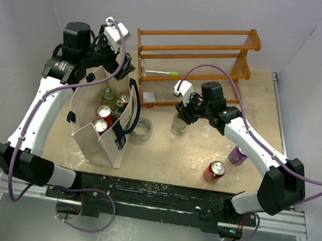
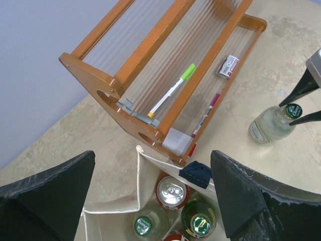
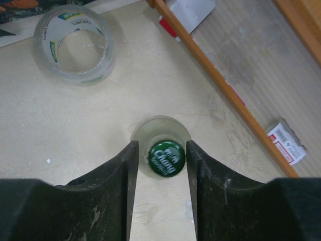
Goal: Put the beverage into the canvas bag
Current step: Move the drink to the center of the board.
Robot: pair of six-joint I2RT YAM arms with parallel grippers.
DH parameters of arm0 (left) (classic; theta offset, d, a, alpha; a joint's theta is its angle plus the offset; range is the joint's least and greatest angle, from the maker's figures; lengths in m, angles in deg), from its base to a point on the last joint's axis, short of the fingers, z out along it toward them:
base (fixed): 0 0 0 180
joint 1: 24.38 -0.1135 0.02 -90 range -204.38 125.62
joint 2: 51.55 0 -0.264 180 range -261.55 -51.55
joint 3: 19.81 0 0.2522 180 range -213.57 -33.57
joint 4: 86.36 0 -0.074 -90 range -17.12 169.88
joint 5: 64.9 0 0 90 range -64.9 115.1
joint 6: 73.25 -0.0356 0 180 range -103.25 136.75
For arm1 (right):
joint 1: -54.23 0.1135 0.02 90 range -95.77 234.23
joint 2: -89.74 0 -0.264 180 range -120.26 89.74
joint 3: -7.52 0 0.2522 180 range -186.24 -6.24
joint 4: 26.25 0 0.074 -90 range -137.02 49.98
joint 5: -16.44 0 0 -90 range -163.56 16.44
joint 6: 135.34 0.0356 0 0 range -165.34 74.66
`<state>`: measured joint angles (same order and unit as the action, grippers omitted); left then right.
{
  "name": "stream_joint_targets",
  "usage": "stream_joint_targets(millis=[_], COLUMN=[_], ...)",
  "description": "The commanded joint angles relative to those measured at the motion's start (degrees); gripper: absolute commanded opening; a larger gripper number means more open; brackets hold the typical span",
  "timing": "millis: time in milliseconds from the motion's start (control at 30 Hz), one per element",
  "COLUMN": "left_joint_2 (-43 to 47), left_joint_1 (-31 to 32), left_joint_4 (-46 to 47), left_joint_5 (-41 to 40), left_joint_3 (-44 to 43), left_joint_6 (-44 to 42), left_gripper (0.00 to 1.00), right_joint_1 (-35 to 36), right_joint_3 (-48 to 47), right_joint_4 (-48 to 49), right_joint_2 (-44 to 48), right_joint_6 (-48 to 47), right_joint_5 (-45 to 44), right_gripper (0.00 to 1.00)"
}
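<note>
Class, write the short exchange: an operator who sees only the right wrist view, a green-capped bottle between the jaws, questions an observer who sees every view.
Operator: Where is the canvas bag?
Observer: The canvas bag stands left of the glass bottle, past the tape roll.
Operator: Anything inside it?
Observer: Upright red cans and green-capped bottles.
Operator: And the left arm?
Observer: The left arm holds its jaws wide open above the bag's far end.
</note>
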<state>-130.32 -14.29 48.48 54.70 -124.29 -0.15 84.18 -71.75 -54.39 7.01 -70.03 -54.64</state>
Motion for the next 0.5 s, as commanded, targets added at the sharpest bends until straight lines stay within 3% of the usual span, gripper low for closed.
stream_joint_targets(millis=[0,300,467], left_joint_2=[-0.79,-4.11,-7.3], left_joint_1=[0.84,3.79,9.16], left_joint_4=[1.14,1.12,1.24], left_joint_5=[1.64,2.7,2.21], left_joint_3=[-0.73,-2.41,-3.5], left_joint_6=[-1.47,-3.01,-5.8], left_gripper=[0.99,0.99,0.99], right_joint_1=[0.19,-0.15,-3.0], right_joint_3=[1.48,0.61,-1.65], right_joint_4=[1.55,2.07,4.13], right_joint_2=[5.32,7.85,10.14], right_joint_6=[-1.03,-0.36,4.78], right_joint_5=[-0.3,-1.96,-3.43], right_gripper=[0.52,0.77,0.8])
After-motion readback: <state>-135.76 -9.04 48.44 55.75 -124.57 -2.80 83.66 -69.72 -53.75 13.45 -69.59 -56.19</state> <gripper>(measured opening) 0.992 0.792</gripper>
